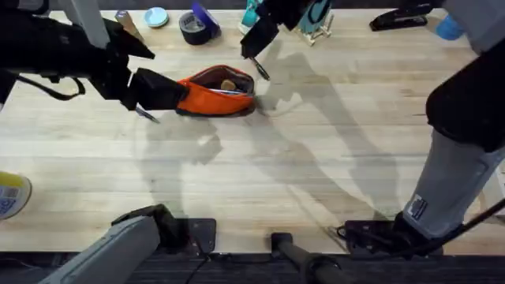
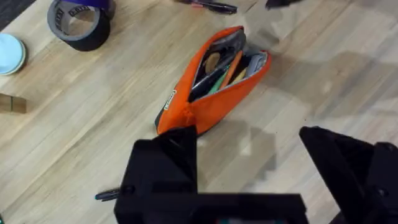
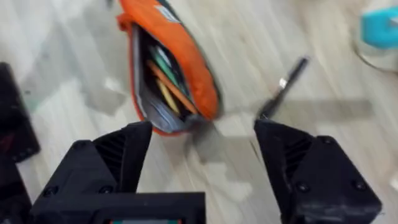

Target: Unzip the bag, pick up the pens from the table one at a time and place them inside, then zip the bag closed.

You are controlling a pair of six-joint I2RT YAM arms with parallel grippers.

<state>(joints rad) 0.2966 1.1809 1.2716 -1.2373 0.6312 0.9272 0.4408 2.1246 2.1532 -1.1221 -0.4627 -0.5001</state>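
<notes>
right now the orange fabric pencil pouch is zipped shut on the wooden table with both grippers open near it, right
Not quite: the orange fabric pencil pouch is unzipped and gaping, with pencils visible inside against its dark lining, as the left wrist view shows. The rest holds: it lies on the wooden table, with the left gripper and right gripper open near it.

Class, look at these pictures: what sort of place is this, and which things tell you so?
Probably a desk or craft workbench set up for robot practice: a wooden table with a roll of tape, a black stapler and an open orange pencil pouch of pens.
</notes>
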